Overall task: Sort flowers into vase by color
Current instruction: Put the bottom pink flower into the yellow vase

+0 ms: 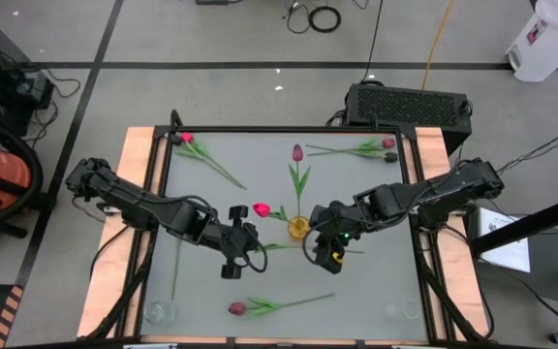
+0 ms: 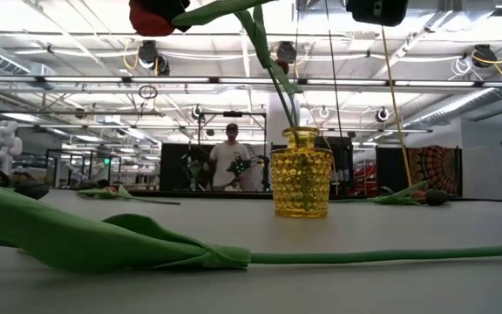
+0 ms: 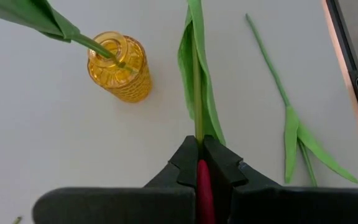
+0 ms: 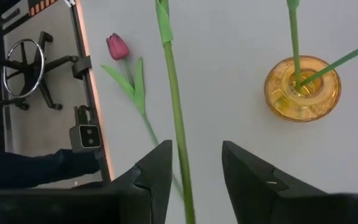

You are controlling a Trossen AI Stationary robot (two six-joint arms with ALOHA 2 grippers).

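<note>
A yellow glass vase (image 1: 298, 228) stands mid-table with two tulip stems (image 4: 295, 43) in it. One pink head (image 1: 262, 209) leans out toward the left. My left gripper (image 3: 199, 148), just left of the vase, is shut on a red tulip. That tulip's stem (image 3: 197, 93) runs off toward the right arm. My right gripper (image 4: 194, 168), right of the vase and above the table, is open. Its fingers stand on either side of a green stem (image 4: 178, 130), and I see no touch. My left gripper pinches the tulip between its two shut fingers where the stem (image 3: 198, 132) leaves the head. Red shows farther back between them (image 3: 202, 186). The fingers lie along the stem, slanting down. The stem sticks straight out ahead, clear of the table.
More tulips lie flat: two at the far left (image 1: 194, 145), two at the far right (image 1: 371, 147) and one along the near edge (image 1: 279, 303). A small clear glass (image 1: 160, 312) stands at the near left corner. A person (image 2: 231, 157) stands in the room behind.
</note>
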